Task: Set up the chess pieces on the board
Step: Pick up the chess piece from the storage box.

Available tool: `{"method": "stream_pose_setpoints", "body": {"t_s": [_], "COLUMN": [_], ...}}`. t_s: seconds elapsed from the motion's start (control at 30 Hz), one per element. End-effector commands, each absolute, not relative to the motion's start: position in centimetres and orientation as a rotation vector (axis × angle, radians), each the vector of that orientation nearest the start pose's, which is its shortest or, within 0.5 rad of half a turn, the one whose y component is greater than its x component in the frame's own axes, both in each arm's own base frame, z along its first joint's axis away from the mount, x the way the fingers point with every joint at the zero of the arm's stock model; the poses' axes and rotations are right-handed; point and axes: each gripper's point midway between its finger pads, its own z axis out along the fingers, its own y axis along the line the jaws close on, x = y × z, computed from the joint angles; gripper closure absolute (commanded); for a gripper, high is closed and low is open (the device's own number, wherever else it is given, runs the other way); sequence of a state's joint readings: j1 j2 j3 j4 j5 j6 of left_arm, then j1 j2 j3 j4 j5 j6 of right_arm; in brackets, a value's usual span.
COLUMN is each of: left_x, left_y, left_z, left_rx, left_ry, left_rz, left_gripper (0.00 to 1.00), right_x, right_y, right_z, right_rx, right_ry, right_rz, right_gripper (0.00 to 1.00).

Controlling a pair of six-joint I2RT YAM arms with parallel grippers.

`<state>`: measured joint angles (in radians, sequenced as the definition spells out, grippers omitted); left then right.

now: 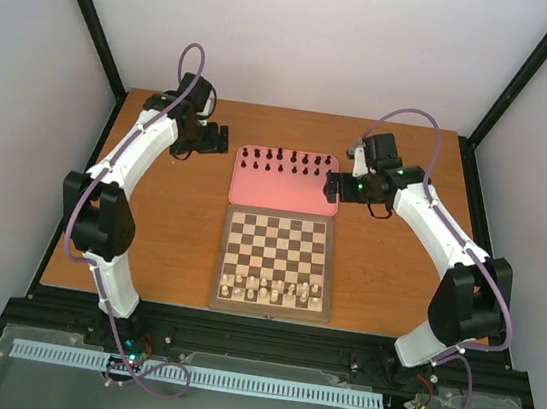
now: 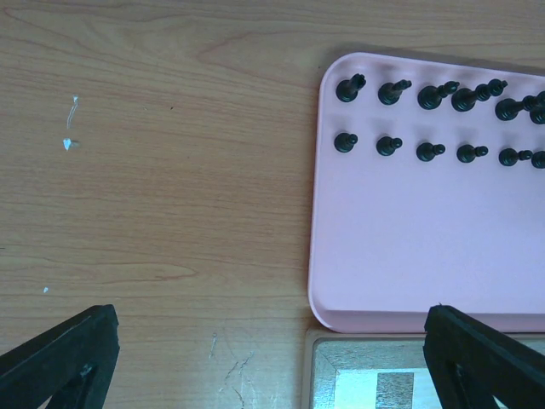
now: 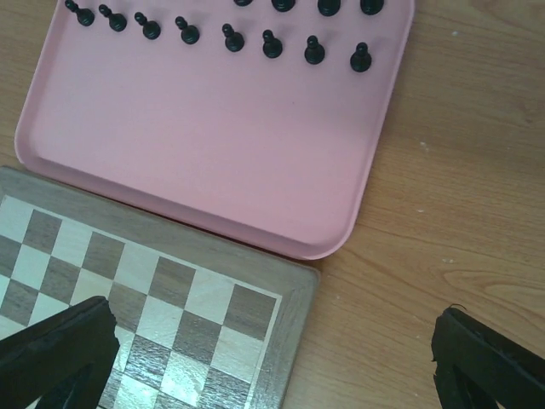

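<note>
Black chess pieces (image 1: 289,162) stand in two rows on the pink tray (image 1: 285,196) toward the surface's far edge, none on the board (image 1: 223,258). Left gripper (image 1: 219,139) is spread wide and empty, left of them. Right gripper (image 1: 333,187) likewise, at their right.

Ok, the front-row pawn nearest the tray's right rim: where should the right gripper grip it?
Probably by its round head, from straight above: the pawn stands upright and tiny, too low for a side grip. Neighbours stand beside and behind it, so the right gripper should drop with one finger on the bare tray side.
</note>
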<state>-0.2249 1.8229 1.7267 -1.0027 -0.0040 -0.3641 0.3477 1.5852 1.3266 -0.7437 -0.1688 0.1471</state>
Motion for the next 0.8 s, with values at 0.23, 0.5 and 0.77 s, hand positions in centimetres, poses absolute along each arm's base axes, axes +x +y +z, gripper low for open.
{"method": "stream_pose_setpoints", "body": {"t_s": [0.23,0.5,0.77], "left_x": [43.7,43.5,42.8], "left_y": [-9.8,-9.8,-9.5], "left_z": [21.4,21.6,20.7], "left_rx": [-0.169,-0.171,-0.168], "left_ry": [2.613,2.620,2.641], "left_rz": [-0.189,-0.188,-0.174], "left_gripper": [0.00,0.00,0.00], "right_x": [39.3,43.6,49.4], "right_y": [16.1,16.1,18.5], "right_z": [18.9,18.6,15.3], "right_rx": [-0.320,-0.319,-0.314], "right_ry": [2.527,2.515,2.531], "right_rz": [0.308,0.184,0.206], "right_gripper": [0.00,0.00,0.29]}}
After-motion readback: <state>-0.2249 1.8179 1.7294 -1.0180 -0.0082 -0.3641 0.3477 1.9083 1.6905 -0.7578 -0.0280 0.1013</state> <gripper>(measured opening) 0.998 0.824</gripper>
